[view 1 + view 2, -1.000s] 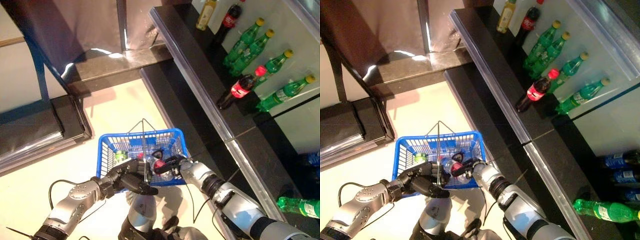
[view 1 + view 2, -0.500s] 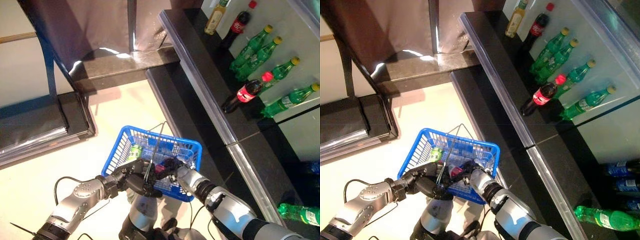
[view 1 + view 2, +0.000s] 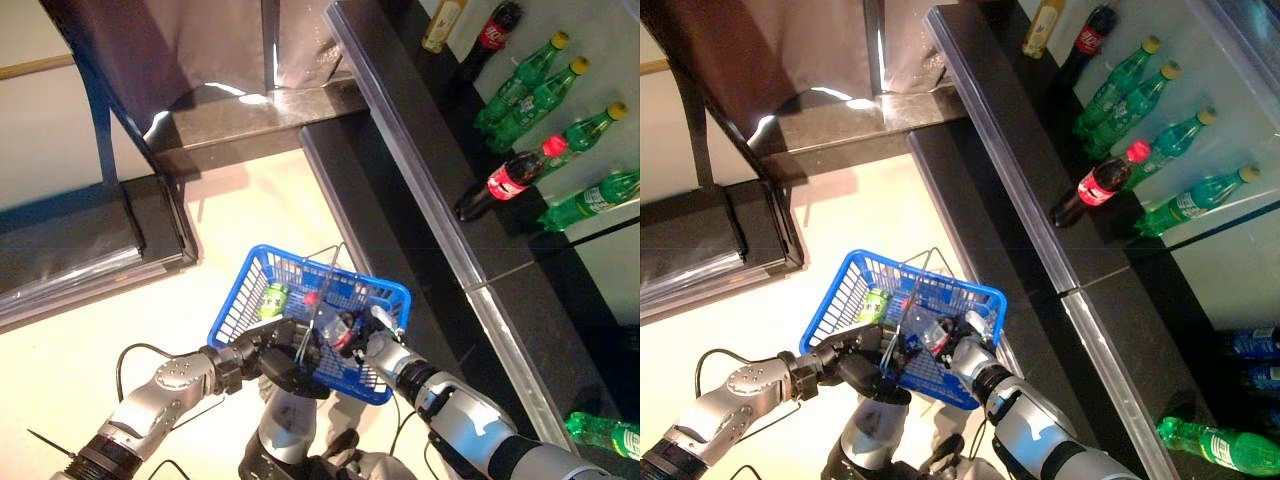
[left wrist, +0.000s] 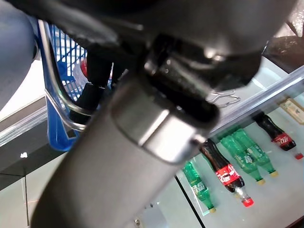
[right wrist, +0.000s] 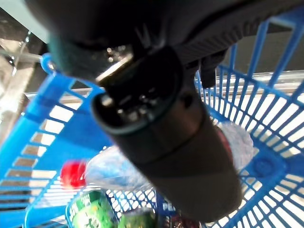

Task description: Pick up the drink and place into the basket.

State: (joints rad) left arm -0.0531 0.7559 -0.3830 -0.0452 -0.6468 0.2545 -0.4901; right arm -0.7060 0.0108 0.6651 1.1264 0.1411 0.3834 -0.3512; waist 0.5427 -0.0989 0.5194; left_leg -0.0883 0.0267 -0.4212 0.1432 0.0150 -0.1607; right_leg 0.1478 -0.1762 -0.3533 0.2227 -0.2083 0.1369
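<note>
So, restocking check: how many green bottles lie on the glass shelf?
5 green bottles: a pair side by side, two past them, one nearest the view's right edge. Others may lie beyond view.

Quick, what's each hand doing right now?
Left hand: closed round the basket's wire handle.
Right hand: inside the basket by a clear bottle; grip cannot be told.

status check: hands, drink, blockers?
Left robot hand shut on basket handle. Right robot hand inside blue basket, grip unclear. Red-capped bottle in basket. No blockers seen.

Cream floor (image 3: 250, 220) beside a dark counter (image 3: 420, 170) and glass shelf (image 3: 1200, 130).
</note>
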